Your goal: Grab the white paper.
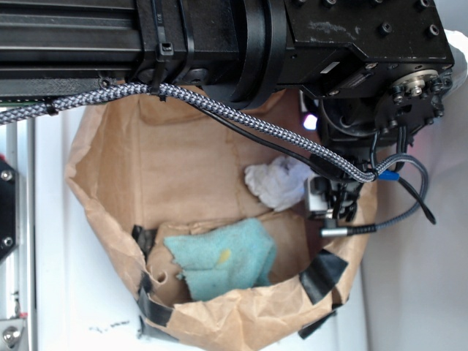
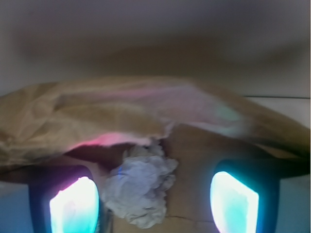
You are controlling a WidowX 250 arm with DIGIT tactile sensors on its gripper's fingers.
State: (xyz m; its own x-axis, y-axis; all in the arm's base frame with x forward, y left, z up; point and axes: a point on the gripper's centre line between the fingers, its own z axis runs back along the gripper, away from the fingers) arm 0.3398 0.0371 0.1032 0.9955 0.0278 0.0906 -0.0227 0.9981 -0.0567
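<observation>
The white paper [image 1: 278,183] [image 2: 141,187] is a crumpled wad lying on the floor of a brown paper bag [image 1: 124,168] [image 2: 97,111]. In the wrist view it sits between my two glowing fingers, close beside the left pad [image 2: 74,206] and well away from the right pad [image 2: 233,204]. My gripper [image 2: 154,206] is open, and the paper lies loose between its fingers. In the exterior view the gripper [image 1: 329,203] reaches into the bag at the paper's right edge, mostly hidden by the arm and cables.
A teal cloth [image 1: 223,259] with a yellow spot lies in the bag, nearer the camera than the paper. The bag's folded rim, patched with black tape [image 1: 322,274], walls in the space. A braided cable [image 1: 234,117] crosses above the bag. The bag's wall overhangs the paper in the wrist view.
</observation>
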